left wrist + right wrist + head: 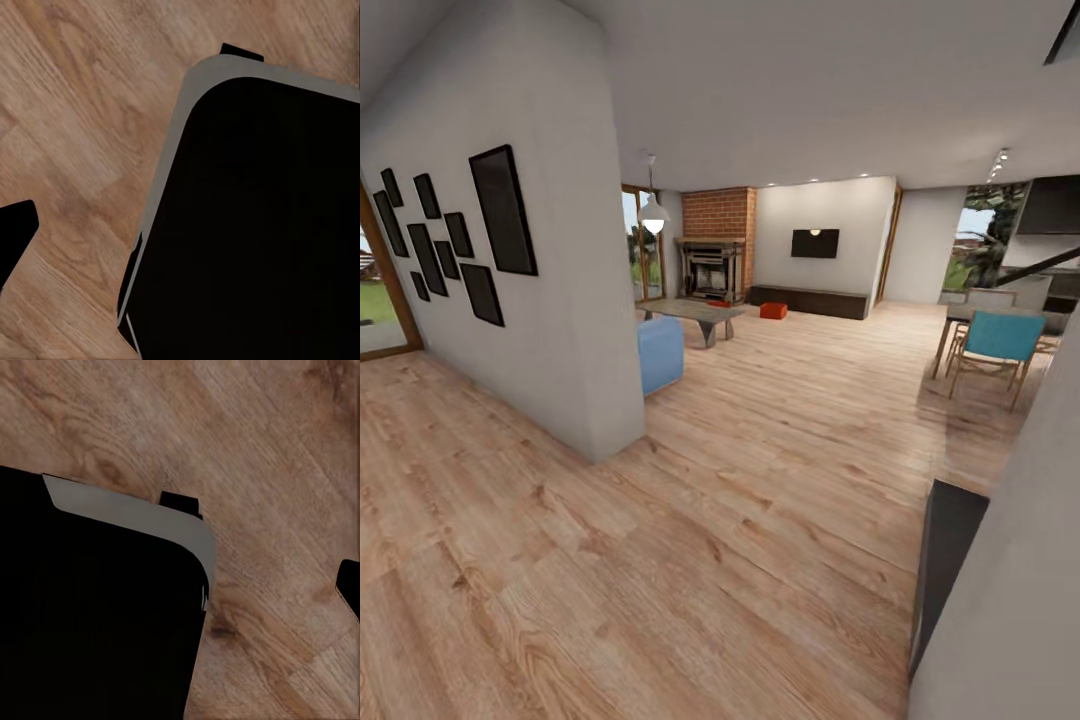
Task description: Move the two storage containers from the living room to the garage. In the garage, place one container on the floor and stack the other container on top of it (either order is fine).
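Down at the wrists first: in the left wrist view just a dark finger tip (13,232) at the frame edge over wood planks, beside a big black body with a grey rim (169,150); can't tell how far apart the fingers stand, nothing seen in them. Same story in the right wrist view: a sliver of dark finger (350,585) at the edge, black grey-rimmed body (142,514) over the planks, opening impossible to judge, no load visible.

Outward now, across the light wood-plank floor (760,480) of the living room. Far off, an orange-red storage container (773,311) sitting on the planks just in front of the long low dark cabinet (810,300), below the wall-mounted TV (815,243) and right of the brick fireplace (712,268). Small, boxy, flat-walled; long axis seemingly running across the view, though too distant to be sure. A hint of a second orange-red shape (718,303) behind the coffee table (695,313), too small to identify. Blue seat (660,353) by the near wall, teal chair (992,345) to the right
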Controlling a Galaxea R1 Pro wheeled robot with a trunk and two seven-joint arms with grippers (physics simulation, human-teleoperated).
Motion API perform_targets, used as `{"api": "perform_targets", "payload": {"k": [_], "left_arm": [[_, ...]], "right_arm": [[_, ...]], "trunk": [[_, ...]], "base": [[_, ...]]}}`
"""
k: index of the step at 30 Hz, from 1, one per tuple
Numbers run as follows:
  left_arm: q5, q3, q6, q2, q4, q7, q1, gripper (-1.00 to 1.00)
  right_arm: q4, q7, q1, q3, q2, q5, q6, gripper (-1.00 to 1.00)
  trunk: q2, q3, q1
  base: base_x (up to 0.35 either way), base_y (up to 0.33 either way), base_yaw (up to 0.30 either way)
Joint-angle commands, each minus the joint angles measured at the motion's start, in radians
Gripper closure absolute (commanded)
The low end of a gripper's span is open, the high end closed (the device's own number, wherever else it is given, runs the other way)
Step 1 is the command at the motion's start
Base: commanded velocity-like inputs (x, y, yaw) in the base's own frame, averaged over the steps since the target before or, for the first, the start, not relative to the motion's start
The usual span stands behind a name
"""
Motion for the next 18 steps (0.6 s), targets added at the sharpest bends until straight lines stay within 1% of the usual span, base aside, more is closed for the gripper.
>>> {"api": "perform_targets", "payload": {"k": [1, 5, 9, 15, 18], "left_arm": [[0.003, 0.002, -0.003, 0.0, 0.0, 0.001, 0.0, -1.0], [0.003, 0.003, -0.004, 0.0, 0.0, 0.001, 0.0, -1.0], [0.003, 0.003, -0.004, 0.0, 0.0, 0.002, 0.0, -1.0], [0.003, 0.004, -0.006, -0.001, 0.0, 0.003, 0.0, -1.0], [0.003, 0.004, -0.007, -0.002, 0.0, 0.003, 0.0, -1.0]], "right_arm": [[0.004, 0.0, -0.001, 0.005, 0.0, -0.002, -0.006, -1.0], [0.007, 0.0, -0.001, 0.005, -0.001, -0.003, -0.005, -1.0], [0.008, 0.0, -0.002, 0.003, -0.008, -0.006, -0.005, -1.0], [0.008, 0.0, -0.002, 0.002, -0.008, -0.009, -0.013, -1.0], [0.008, 0.001, -0.002, 0.003, -0.009, -0.004, -0.011, -1.0]], "trunk": [[0.0, -0.001, 0.001], [0.0, -0.001, 0.001], [0.0, -0.001, 0.001], [0.0, -0.001, 0.001], [0.0, -0.001, 0.001]], "base": [[0.323, 0.0, 0.0], [0.323, 0.0, 0.0], [0.323, 0.0, 0.0], [0.323, 0.0, 0.0], [0.323, 0.0, 0.0]]}}
